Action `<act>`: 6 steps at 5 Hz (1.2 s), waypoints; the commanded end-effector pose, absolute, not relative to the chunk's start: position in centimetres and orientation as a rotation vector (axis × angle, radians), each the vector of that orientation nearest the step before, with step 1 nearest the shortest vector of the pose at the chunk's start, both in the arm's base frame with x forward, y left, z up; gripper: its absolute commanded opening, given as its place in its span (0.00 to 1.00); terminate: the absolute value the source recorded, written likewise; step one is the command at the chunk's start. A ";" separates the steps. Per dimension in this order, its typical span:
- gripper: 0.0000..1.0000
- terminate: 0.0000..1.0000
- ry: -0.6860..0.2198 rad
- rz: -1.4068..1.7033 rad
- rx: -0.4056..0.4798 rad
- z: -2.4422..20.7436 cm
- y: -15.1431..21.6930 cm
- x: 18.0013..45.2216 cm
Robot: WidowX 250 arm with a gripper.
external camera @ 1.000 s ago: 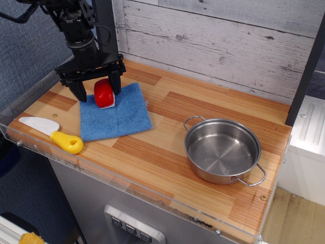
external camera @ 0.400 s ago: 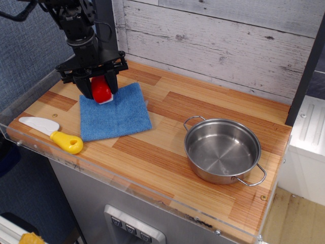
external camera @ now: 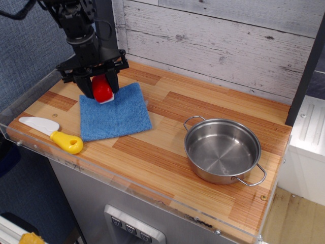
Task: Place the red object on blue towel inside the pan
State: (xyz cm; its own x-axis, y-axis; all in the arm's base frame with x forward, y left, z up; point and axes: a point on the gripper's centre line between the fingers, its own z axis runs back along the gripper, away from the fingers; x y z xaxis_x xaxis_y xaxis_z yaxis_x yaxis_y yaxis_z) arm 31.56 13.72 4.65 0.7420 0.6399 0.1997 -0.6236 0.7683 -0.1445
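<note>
Glossy plastic red object (external camera: 102, 89), cloth blue towel (external camera: 116, 114), shiny metal pan (external camera: 222, 151)

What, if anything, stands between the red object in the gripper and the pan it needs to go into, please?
Nothing visible does. The gripper holds the red object over the blue towel, and only bare wooden counter lies between there and the open, empty pan. The toy knife lies off to the side.

My arm is reaching down from the upper left, wrist pointing vertically downward; my gripper (external camera: 99, 87) is clamping its two black fingers (external camera: 112, 83) on the red object (external camera: 102, 89)
</note>
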 end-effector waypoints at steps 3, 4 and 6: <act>0.00 0.00 -0.403 0.467 -0.178 13.2 3.7 33.7; 0.00 0.00 -0.391 0.374 -0.204 12.9 -0.5 34.2; 0.00 0.00 -0.332 0.206 -0.236 10.7 -6.6 33.6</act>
State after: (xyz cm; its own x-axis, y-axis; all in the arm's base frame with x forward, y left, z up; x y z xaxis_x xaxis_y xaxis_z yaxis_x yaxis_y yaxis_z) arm 34.12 -6.92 9.45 0.9362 0.2346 0.2616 -0.1675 0.9524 -0.2546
